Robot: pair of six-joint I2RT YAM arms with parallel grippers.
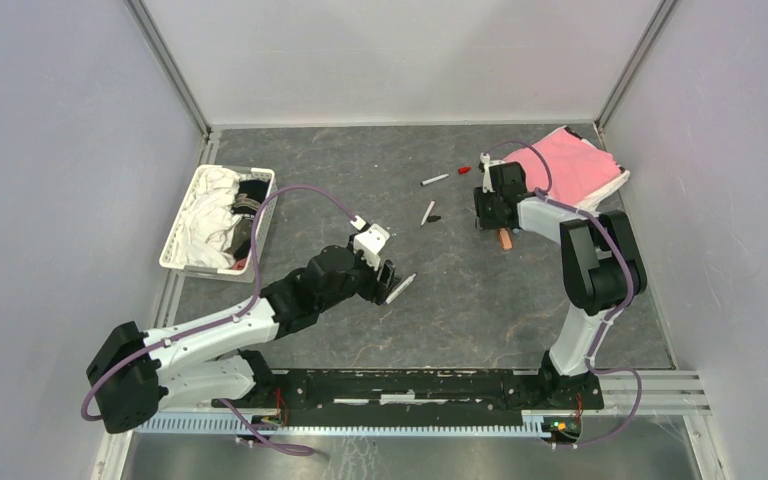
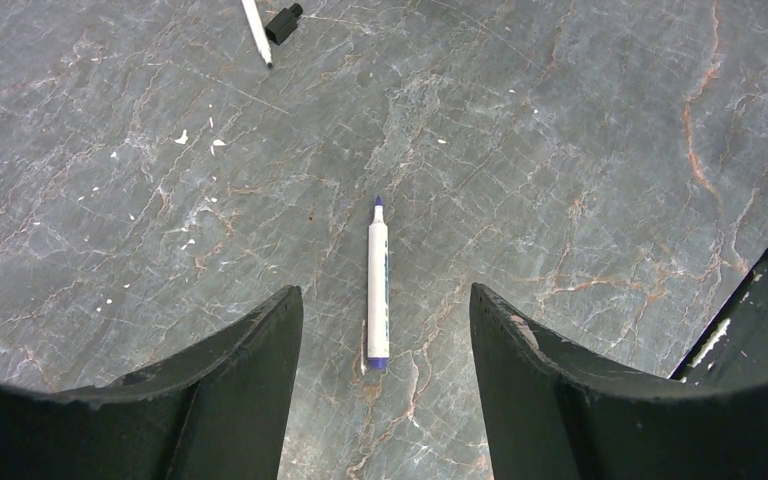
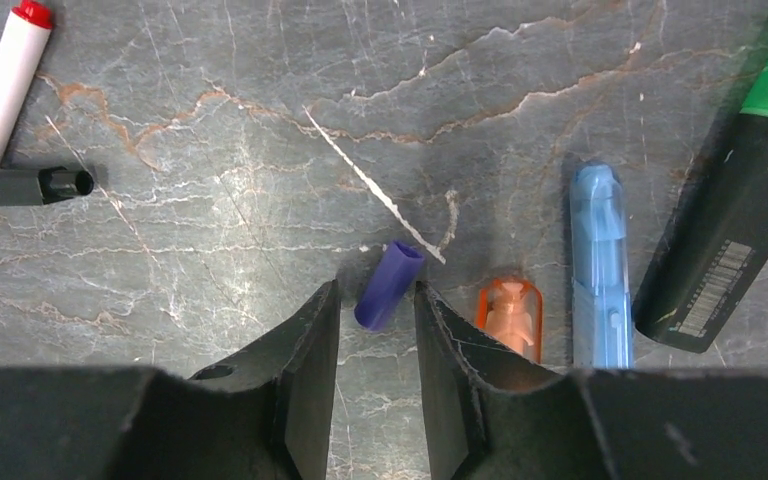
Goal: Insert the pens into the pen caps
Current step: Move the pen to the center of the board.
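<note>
The left gripper (image 2: 385, 292) holds its fingers wide apart. Between them, touching neither, a thin white pen with blue tip (image 2: 378, 265) lies flat on the grey marbled table (image 2: 580, 150), with its tip pointing away. The right gripper (image 3: 375, 292) stands narrow and is not closed. A small blue-purple plastic cap (image 3: 390, 285) lies tilted between its fingertips. An orange translucent cap (image 3: 510, 312) is just outside one finger.

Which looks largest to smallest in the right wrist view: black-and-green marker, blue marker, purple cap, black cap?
1. black-and-green marker, though cropped by the frame.
2. blue marker, lower end hidden.
3. black cap and purple cap: too alike to rank.
</note>
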